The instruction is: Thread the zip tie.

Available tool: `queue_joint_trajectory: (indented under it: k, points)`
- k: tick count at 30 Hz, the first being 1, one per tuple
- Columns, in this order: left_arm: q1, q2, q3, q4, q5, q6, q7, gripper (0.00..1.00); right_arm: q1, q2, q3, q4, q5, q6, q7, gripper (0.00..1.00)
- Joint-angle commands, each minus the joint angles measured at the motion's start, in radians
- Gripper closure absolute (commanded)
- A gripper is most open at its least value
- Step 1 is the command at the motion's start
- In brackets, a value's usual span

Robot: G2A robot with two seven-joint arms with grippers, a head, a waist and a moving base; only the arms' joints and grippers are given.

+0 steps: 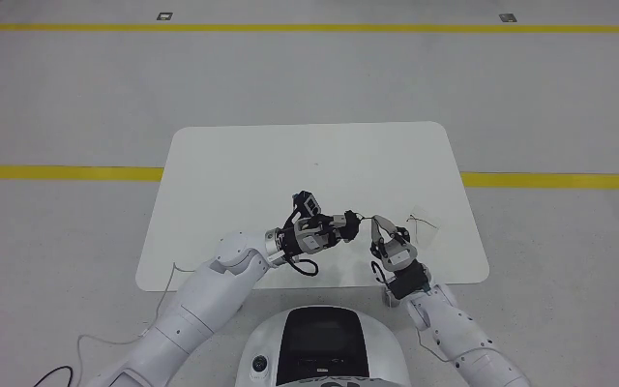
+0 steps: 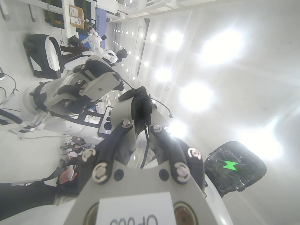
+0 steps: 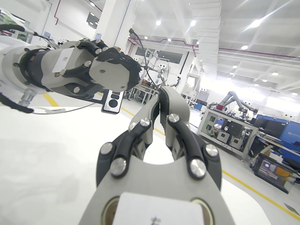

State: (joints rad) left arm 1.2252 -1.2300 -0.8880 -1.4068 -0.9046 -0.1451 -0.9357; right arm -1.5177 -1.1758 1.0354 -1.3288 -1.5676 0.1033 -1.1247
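1. Left gripper [image 1: 348,223]: its fingers are closed on the zip tie [image 3: 145,65], which is held above the surface [image 1: 242,164].
2. Right gripper [image 3: 160,91]: its fingers pinch the tie's lower end, and the tie's long axis runs across to the left fingertips, held between them.

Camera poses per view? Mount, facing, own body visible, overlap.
Top view: above the arms, looking down at the white table; both arms show.
Left wrist view: on the left wrist, tilted up at the ceiling; left gripper, jaws shut on the zip tie.
Right wrist view: on the right wrist, facing the workbenches beyond; right gripper, jaws shut on the zip tie.
Shared: each wrist view shows the other gripper.
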Motion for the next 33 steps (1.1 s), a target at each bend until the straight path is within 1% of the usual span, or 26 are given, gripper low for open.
queue_joint_trajectory:
  k: [1, 33]
  points:
    - [0.000, 0.000, 0.000, 0.000, 0.000, 0.000, 0.000, 1.00, -0.001, -0.001, 0.003, 0.003, 0.001, -0.002, -0.002, 1.00]
    - [0.000, 0.000, 0.000, 0.000, 0.000, 0.000, 0.000, 1.00, -0.012, -0.017, 0.048, 0.054, 0.012, -0.024, -0.032, 1.00]
